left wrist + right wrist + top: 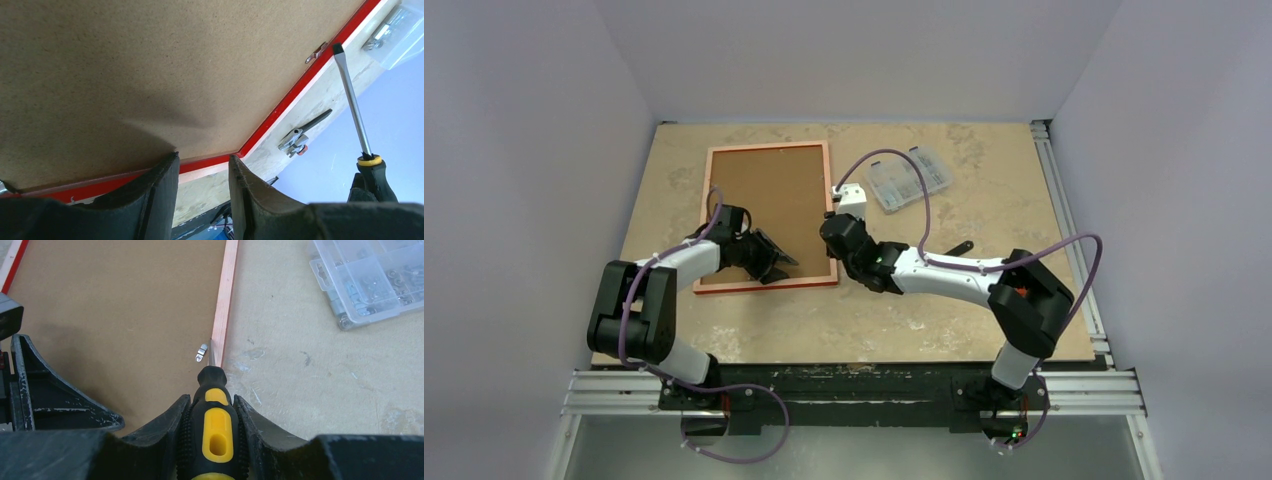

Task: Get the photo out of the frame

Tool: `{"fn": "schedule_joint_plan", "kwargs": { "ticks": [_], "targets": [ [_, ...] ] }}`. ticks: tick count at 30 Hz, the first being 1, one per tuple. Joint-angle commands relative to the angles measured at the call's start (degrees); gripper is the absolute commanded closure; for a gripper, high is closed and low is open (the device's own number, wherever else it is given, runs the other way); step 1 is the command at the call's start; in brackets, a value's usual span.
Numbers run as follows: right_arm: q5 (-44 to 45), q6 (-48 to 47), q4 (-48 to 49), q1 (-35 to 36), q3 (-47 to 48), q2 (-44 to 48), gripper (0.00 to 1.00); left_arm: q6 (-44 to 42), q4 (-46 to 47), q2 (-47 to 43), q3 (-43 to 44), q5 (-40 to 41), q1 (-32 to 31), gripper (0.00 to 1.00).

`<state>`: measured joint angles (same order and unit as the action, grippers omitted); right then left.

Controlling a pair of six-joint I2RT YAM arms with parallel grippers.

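The red frame (765,284) lies face down at the table's back left. The photo (769,205) fills it and shows only its brown board back (115,305). My left gripper (776,262) stands open at the frame's near right corner. Its fingertips (170,162) sit at the near red rail (280,112), with nothing between them. My right gripper (212,399) is shut on a black-and-yellow screwdriver (215,430). The blade (352,105) points at a small metal clip (201,353) on the board beside the frame's right rail (222,315).
A clear plastic parts box (910,178) with small hardware lies right of the frame, close to the right gripper. A small metal tool with a black handle (959,247) lies on the table behind the right arm. Aluminium rails (1064,200) run along the table's right edge.
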<state>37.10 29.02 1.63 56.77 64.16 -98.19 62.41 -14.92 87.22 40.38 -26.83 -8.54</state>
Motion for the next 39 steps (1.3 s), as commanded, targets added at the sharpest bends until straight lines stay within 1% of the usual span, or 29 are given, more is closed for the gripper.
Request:
{"fn": "schedule_joint_plan", "kwargs": {
  "ticks": [1,14,17,24,27,29,31,34,37,39],
  "targets": [
    [0.04,0.63,-1.45,0.18,-0.24,3.03,1.0,-0.01,0.42,0.49,-1.01,0.15,0.27,0.6],
    [-2.33,1.0,-0.84,0.26,0.8,0.82,1.0,0.08,0.65,0.5,-1.09,0.0,0.27,0.6],
    [-5.44,2.07,0.78,0.27,-0.02,1.17,1.0,0.16,0.76,0.61,-1.11,-0.17,0.27,0.6],
    [-9.42,4.84,2.36,0.27,-0.7,2.26,1.0,0.08,0.77,0.5,-1.18,-0.23,0.27,0.6],
    [-9.13,4.65,2.42,0.27,-0.62,2.87,1.0,0.01,0.89,0.43,-1.18,-0.32,0.27,0.6],
    [-7.08,3.47,1.95,0.27,-0.41,3.85,1.0,-0.44,1.0,0.17,-1.1,-0.4,0.27,0.59],
    [-4.82,1.87,1.03,0.18,-0.06,5.3,1.0,-1.58,1.07,-1.03,-0.8,-0.34,0.27,0.56],
    [-3.14,-0.02,-0.44,0.05,-0.02,8.63,1.0,-4.15,3.09,-4.99,-1.09,-0.77,0.27,0.48],
    [-4.38,-0.23,-1.52,-0.34,-2.17,14.32,1.0,-6.48,5.97,-10.63,-1.61,-1.93,0.14,0.38],
    [-7.4,1.56,-0.72,-1.62,-5.85,18.94,1.0,-6.35,9.16,-13.75,-1.62,-5.0,-0.23,0.34]
  ]
}}
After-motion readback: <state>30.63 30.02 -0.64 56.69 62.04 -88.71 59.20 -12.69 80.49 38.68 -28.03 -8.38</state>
